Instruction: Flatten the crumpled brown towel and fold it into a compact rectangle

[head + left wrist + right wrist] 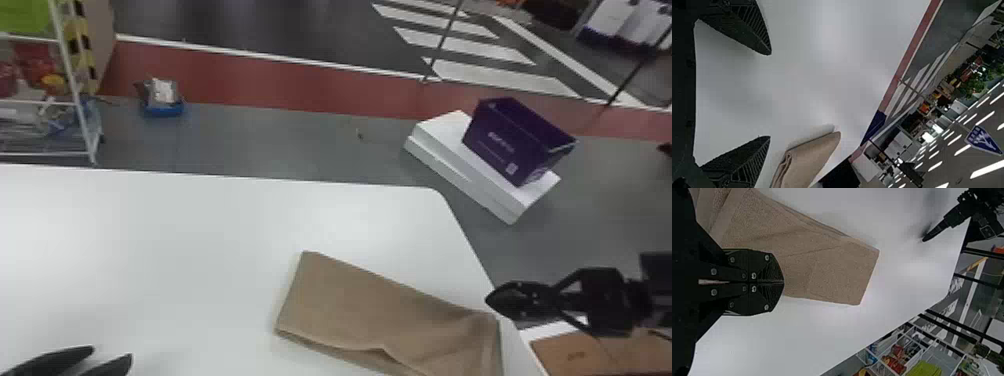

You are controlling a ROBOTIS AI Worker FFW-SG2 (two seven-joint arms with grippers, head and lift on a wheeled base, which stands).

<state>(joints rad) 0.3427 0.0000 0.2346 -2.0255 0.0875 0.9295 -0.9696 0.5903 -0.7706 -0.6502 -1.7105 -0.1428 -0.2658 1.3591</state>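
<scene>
At bottom left, my left end effector has its fingers apart. The brown towel lies folded on the desk, lower right; near it, my right end effector's fingers are together. Beyond, upper right: a purple box.

Overhead, ceiling strip lights are shining brightly in the left wrist view. Soft glare is pooling on the white tabletop, while the brown towel and the left gripper are casting faint, diffuse shadows across it.
</scene>
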